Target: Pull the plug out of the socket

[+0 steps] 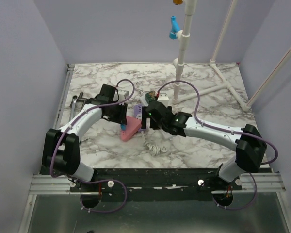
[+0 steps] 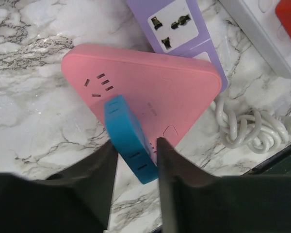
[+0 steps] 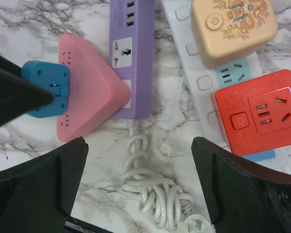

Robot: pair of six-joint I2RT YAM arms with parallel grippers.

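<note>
Fingers of the left arm [image 2: 92, 184] clamp the blue plug [image 2: 131, 145] by its sides, I judge for a straight pull from the pink triangular socket [image 2: 150, 82] on the table [image 2: 29, 97]; right fingers [image 3: 237, 184] hang wide apart nearby, free to pin it.

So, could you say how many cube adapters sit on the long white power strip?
2: beige plastic cube adapter, then red plastic cube adapter next along; others may be hidden.

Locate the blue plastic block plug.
In the left wrist view, the blue plastic block plug sits on the pink triangular adapter, within the left hand, near the purple power strip.
</note>
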